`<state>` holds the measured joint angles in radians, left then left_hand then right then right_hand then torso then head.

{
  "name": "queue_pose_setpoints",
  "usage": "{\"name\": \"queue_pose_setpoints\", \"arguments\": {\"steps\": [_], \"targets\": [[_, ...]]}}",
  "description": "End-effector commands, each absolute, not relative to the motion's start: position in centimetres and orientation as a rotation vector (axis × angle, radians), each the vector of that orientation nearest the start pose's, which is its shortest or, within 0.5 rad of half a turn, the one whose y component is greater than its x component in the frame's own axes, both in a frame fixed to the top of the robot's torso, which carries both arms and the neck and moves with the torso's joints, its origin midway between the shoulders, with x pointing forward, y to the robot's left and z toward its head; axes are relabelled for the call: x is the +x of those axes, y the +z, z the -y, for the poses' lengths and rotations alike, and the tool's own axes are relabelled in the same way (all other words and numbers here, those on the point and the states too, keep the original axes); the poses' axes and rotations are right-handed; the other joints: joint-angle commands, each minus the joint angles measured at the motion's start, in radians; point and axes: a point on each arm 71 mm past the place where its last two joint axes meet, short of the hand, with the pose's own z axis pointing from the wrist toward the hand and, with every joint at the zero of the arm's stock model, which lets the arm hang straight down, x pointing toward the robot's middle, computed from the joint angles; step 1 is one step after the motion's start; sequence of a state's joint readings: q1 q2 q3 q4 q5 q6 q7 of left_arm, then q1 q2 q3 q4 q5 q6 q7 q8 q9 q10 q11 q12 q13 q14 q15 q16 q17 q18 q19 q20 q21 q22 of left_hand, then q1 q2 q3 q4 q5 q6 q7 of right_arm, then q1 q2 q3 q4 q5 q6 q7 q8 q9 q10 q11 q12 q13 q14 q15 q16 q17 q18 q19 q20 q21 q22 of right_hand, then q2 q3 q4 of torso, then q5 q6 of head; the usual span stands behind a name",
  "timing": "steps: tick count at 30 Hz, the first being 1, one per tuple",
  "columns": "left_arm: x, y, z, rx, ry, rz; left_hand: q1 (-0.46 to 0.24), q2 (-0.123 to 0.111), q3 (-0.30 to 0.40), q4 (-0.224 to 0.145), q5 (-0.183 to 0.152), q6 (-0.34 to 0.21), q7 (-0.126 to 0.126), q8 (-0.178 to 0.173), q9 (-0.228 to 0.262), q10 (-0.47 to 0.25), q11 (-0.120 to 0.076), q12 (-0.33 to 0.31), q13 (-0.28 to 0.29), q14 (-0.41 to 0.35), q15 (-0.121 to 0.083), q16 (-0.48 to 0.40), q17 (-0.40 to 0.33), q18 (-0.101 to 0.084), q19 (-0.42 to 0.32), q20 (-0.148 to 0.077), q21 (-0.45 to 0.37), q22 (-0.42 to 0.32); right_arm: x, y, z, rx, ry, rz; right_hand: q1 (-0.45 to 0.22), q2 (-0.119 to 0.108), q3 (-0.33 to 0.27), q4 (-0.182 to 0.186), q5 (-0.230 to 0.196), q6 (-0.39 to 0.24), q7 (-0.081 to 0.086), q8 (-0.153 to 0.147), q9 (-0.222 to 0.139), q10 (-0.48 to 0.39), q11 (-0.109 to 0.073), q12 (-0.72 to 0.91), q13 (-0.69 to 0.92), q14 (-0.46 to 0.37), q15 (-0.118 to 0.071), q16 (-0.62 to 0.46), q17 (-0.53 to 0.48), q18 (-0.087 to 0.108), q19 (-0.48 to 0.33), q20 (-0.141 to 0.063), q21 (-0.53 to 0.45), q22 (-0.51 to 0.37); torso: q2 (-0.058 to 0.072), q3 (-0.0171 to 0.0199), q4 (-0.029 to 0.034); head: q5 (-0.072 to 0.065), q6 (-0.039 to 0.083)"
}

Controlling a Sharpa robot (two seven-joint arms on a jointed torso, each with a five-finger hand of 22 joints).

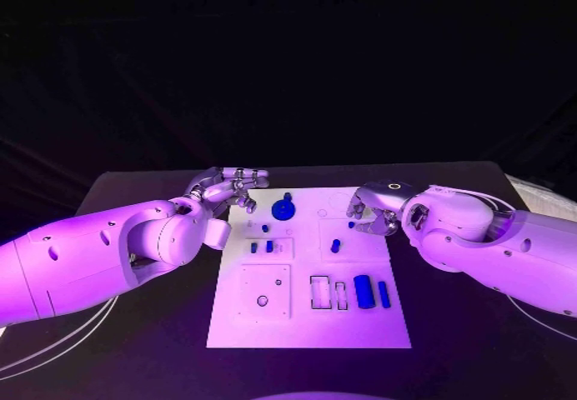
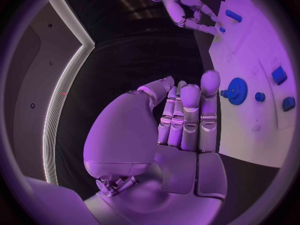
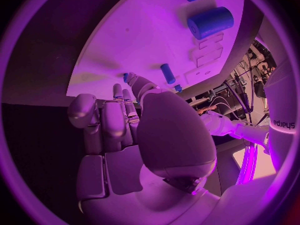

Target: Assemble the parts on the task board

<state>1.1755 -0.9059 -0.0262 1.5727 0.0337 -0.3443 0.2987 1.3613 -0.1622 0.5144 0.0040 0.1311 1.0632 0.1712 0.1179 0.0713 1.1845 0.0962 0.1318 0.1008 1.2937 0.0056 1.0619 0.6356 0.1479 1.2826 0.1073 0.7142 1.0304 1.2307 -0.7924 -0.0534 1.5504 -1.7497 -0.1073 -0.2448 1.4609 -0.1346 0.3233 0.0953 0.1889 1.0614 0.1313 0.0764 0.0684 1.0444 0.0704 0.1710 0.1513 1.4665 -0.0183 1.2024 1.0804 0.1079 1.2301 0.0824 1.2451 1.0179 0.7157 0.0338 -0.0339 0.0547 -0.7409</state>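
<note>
The white task board (image 1: 307,321) lies in the middle of the black table. A blue gear (image 1: 283,208) sits near its far edge, also seen as the gear (image 2: 237,91) in the left wrist view. My left hand (image 1: 228,185) hovers at the board's far left corner, fingers straight and side by side, holding nothing (image 2: 181,120). My right hand (image 1: 375,212) is over the far right part of the board. Its thumb and fingertips (image 3: 117,90) hover above a small blue peg (image 3: 126,77) that stands on the board (image 1: 353,223).
Small blue pegs (image 1: 261,247) stand left of centre and another peg (image 1: 335,245) stands mid-board. A thick blue block (image 1: 363,291) and a slim blue bar (image 1: 383,293) lie at the near right, beside empty slots (image 1: 321,292). A square recessed plate (image 1: 264,292) sits near left.
</note>
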Motion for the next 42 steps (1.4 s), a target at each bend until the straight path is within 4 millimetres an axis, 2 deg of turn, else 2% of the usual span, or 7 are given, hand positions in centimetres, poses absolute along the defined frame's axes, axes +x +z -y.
{"name": "queue_pose_setpoints", "arguments": {"steps": [1,17,22,24,26,32,42], "targets": [[47.8,-18.7,-23.2,-1.374,-1.510,-1.339,-0.009,0.002,-0.007,-0.001,0.005,-0.001,-0.003,0.003,-0.001,-0.006,-0.002,0.004,0.001,-0.009,0.002,-0.004,-0.003,0.015,-0.008,0.000,-0.007,-0.003,48.3,-18.9,16.7,-0.533,0.330,-1.740,-0.001,-0.008,0.007,0.000,-0.005,0.002,-0.007,-0.007,0.000,-0.010,0.000,-0.005,-0.004,0.019,-0.010,-0.007,-0.003,0.011,-0.001,-0.006,-0.007,-0.001,0.001,0.0005,-0.0001,-0.003,-0.001],[47.6,-18.6,-23.2,-1.381,-1.549,-1.326,-0.010,0.006,-0.014,-0.001,0.005,-0.001,-0.004,0.004,-0.002,-0.008,-0.003,0.011,0.002,-0.013,0.002,-0.005,-0.009,0.016,-0.011,0.000,-0.015,-0.008,48.6,-20.1,15.9,-0.546,0.347,-1.773,-0.012,0.014,0.042,0.002,-0.010,0.025,-0.007,-0.003,0.002,0.019,0.000,-0.007,-0.044,0.019,-0.008,-0.018,-0.013,0.009,0.008,-0.007,-0.005,0.005,0.000,0.0005,0.0006,-0.007,-0.007],[47.6,-18.6,-23.1,-1.382,-1.552,-1.329,0.000,0.011,-0.016,-0.008,0.007,-0.003,-0.004,0.005,-0.002,-0.011,-0.004,0.016,0.003,-0.015,0.001,-0.005,-0.012,0.017,-0.011,-0.001,-0.019,-0.011,48.6,-20.3,15.7,-0.552,0.352,-1.780,-0.005,0.041,0.075,-0.007,-0.046,0.054,-0.011,0.007,0.008,0.056,-0.006,0.001,-0.058,0.025,-0.005,-0.006,0.003,0.005,0.023,-0.005,0.007,0.023,0.000,0.0005,0.0017,-0.007,-0.009],[47.6,-18.6,-23.1,-1.382,-1.552,-1.330,0.001,0.012,-0.016,-0.009,0.007,-0.003,-0.003,0.005,-0.002,-0.012,-0.003,0.016,0.003,-0.015,0.001,-0.005,-0.013,0.017,-0.012,-0.001,-0.020,-0.012,48.6,-20.3,15.6,-0.555,0.352,-1.784,0.018,0.062,0.111,-0.030,-0.087,0.074,-0.012,0.015,0.013,0.086,-0.009,0.006,-0.064,0.028,-0.003,0.002,0.010,0.001,0.036,-0.004,0.020,0.043,0.000,0.0004,0.0014,-0.007,-0.009],[47.6,-18.6,-23.1,-1.383,-1.551,-1.332,0.008,0.014,-0.016,-0.013,0.009,-0.005,-0.002,0.004,-0.003,-0.016,-0.002,0.019,0.003,-0.017,0.001,-0.004,-0.016,0.017,-0.011,-0.001,-0.021,-0.013,48.6,-20.4,15.6,-0.556,0.352,-1.785,0.023,0.069,0.132,-0.045,-0.104,0.086,-0.012,0.018,0.016,0.104,-0.010,0.006,-0.068,0.030,-0.003,0.003,0.010,-0.002,0.046,-0.003,0.031,0.059,-0.001,0.0002,0.0009,-0.007,-0.009],[47.5,-18.6,-23.1,-1.385,-1.550,-1.334,0.017,0.018,-0.015,-0.022,0.011,-0.010,0.001,0.003,-0.003,-0.024,0.000,0.023,0.003,-0.019,0.002,-0.003,-0.020,0.017,-0.011,-0.001,-0.025,-0.016,48.6,-20.3,15.5,-0.543,0.343,-1.769,0.004,0.072,0.164,-0.064,-0.124,0.108,-0.012,0.025,0.025,0.144,-0.012,0.000,-0.075,0.031,-0.004,0.006,0.007,-0.008,0.064,0.000,0.054,0.091,0.000,0.0000,0.0005,-0.009,-0.007],[47.5,-18.6,-23.1,-1.384,-1.555,-1.335,0.019,0.018,-0.016,-0.026,0.012,-0.017,0.005,0.001,-0.004,-0.032,0.003,0.026,0.003,-0.023,0.004,-0.005,-0.027,0.018,-0.014,0.000,-0.034,-0.022,48.5,-19.7,15.5,-0.500,0.356,-1.689,-0.015,0.061,0.174,-0.077,-0.125,0.118,-0.009,0.027,0.032,0.163,-0.011,-0.009,-0.079,0.030,-0.003,0.007,0.005,-0.010,0.071,0.002,0.065,0.106,-0.002,0.0000,0.0009,-0.011,-0.008]]}}
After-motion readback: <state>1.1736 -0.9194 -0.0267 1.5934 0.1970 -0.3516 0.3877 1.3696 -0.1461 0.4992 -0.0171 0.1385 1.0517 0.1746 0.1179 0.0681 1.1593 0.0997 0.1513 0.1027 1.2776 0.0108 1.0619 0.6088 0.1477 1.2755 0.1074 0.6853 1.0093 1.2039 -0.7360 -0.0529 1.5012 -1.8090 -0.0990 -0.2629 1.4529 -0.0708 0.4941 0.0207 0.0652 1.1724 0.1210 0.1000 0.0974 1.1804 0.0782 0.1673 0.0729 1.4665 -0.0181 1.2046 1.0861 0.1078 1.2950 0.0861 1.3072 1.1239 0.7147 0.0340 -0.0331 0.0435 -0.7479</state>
